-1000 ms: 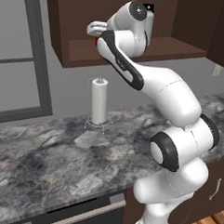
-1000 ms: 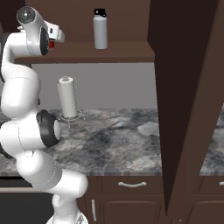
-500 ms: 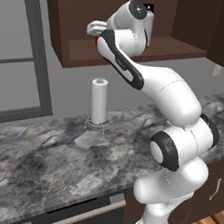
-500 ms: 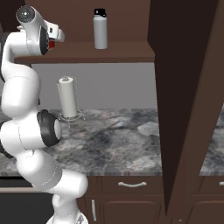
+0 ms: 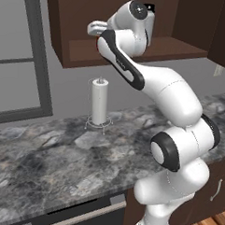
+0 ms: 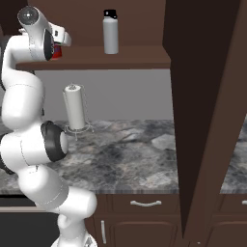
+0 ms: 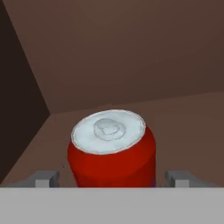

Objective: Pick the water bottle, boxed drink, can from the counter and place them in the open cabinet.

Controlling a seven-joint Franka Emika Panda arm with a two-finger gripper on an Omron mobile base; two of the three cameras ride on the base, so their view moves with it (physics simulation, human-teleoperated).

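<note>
The short red can with a silver top [image 7: 110, 153] stands upright on the dark reddish-brown cabinet [image 7: 183, 127] shelf, between the gripper [image 7: 113, 178] fingertips, which stand apart, seemingly clear of it. No lettering is readable.

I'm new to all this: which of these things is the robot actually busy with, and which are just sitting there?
Part of the job:
- can, between the open gripper fingers
- water bottle
- cabinet
- counter

Just lying about:
- paper towel roll
</note>
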